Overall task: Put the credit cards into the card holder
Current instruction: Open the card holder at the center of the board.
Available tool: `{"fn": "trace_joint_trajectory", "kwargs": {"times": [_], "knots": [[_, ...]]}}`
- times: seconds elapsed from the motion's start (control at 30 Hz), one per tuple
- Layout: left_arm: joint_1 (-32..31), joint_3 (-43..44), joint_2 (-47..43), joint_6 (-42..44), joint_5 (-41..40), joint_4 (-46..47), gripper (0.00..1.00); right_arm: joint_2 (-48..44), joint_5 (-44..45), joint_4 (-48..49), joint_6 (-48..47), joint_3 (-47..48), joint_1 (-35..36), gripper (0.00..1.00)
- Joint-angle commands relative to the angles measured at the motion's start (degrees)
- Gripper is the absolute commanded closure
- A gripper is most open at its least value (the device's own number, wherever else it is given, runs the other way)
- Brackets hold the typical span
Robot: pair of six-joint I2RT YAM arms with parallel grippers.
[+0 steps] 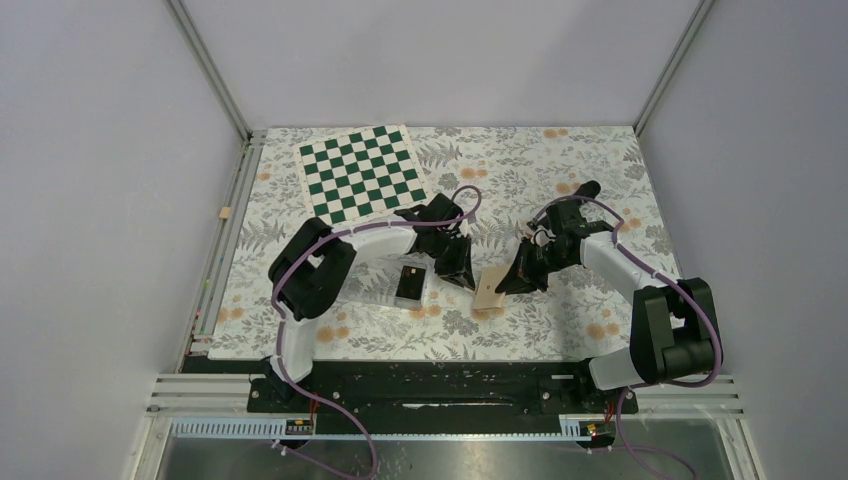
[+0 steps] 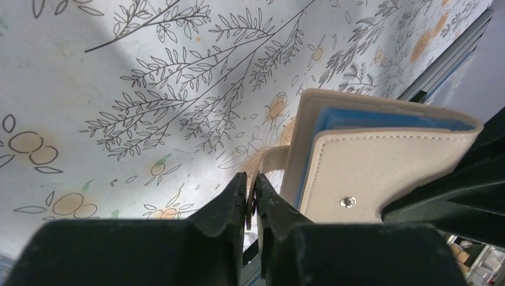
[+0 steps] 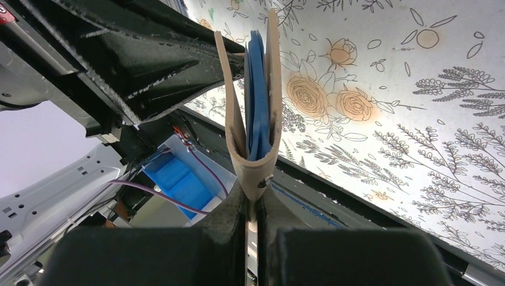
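Note:
The tan card holder [image 1: 489, 291] is held half open above the table, with its blue lining [image 3: 257, 89] showing. My right gripper [image 3: 255, 199] is shut on its lower folded edge by the snap; in the top view this gripper [image 1: 508, 280] is at the holder's right side. My left gripper [image 2: 251, 185] is closing on the holder's thin tan strap, seen edge-on. This gripper sits just left of the holder [image 2: 381, 167], close to its open side. In the top view the left gripper [image 1: 460, 268] is beside the holder. A black credit card [image 1: 410, 283] lies flat to the left.
A green and white chessboard mat [image 1: 362, 172] lies at the back left. The flat card seems to rest in a clear tray [image 1: 388, 290]. The black front rail [image 1: 440, 380] runs along the near table edge. The two arms are close together at the middle.

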Motion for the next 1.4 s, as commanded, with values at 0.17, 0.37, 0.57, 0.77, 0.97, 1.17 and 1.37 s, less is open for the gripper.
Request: {"fn": "trace_joint_trajectory", "kwargs": {"times": [0.17, 0.37, 0.57, 0.77, 0.97, 1.17, 1.37], "knots": [[-0.2, 3.2, -2.7, 2.4, 2.5, 0.8, 1.00, -1.5, -1.9, -0.7, -0.2, 2.5, 0.5, 0.92], [0.8, 10.4, -7.3, 10.4, -0.2, -8.5, 1.00, -4.2, 0.3, -4.0, -3.7, 6.7, 0.5, 0.59], [1.9, 19.0, -12.0, 20.4, -0.5, -19.1, 1.00, -8.0, 4.7, -8.8, -10.0, 14.3, 0.5, 0.26], [2.0, 26.1, -14.9, 29.4, -0.3, -31.6, 1.00, -12.1, 4.1, -9.1, -12.3, 17.0, 0.4, 0.05], [2.0, 30.4, -18.5, 35.8, -0.8, -38.4, 1.00, -15.5, -0.2, -6.8, -16.1, 18.1, 0.4, 0.01], [1.9, 33.4, -22.0, 40.0, 0.2, -42.5, 1.00, -19.0, -1.5, -2.9, -18.5, 19.0, 0.4, 0.01], [1.9, 34.5, -22.7, 41.9, 4.1, -45.8, 1.00, -23.1, -6.5, 8.9, -12.6, 14.6, 0.4, 0.00]]}}
